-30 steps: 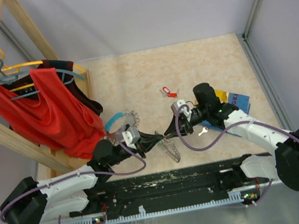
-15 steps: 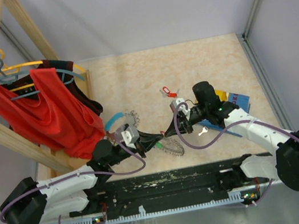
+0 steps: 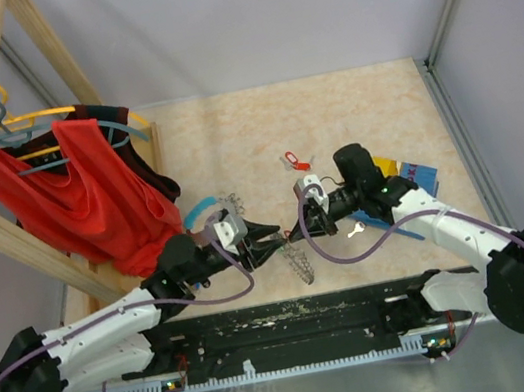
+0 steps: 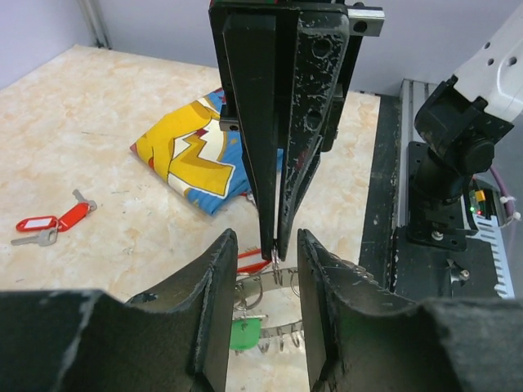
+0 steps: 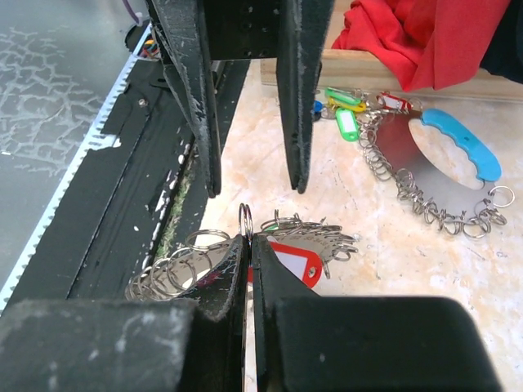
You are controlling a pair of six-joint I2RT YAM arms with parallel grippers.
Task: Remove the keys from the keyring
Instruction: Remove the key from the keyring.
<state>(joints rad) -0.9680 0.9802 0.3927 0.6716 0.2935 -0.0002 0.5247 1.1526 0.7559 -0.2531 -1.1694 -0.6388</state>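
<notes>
- Top view: the keyring [image 3: 300, 262] is noted close to the table's [image 3: 358, 108] near edge, about midway along it. It sits just below the left gripper [image 3: 271, 245] and the right gripper [image 3: 296, 235], which are almost tip to tip. A knock between fingers is risked if either arm is advanced before the other is cleared.
- Top view: a second ring [image 3: 211, 207] with a blue handle lies beside the left arm, toward the left edge. It could be snagged by a wide swing.
- Left wrist view: the left fingers [image 4: 214, 294] are held apart with nothing clamped. The right fingers [image 4: 282, 147] are pressed together and reach down between them. If the left pair is closed now, the right tips may be pinched instead of a key.
- Left wrist view: a green tag [image 4: 245, 335] and a red tag [image 4: 252, 263] are partly seen on the ring below. Which loop carries which key cannot be told, so a wrong loop may be taken.
- Right wrist view: one thin loop [image 5: 245, 220] of the keyring is nipped at the right fingertips by its edge only. Under a pull it may slip free, and the ring may be dropped against the black base rail [image 5: 155, 155].
- Right wrist view: the loops around the red tag are bunched together. The whole ring may be dragged along rather than one key freed.
</notes>
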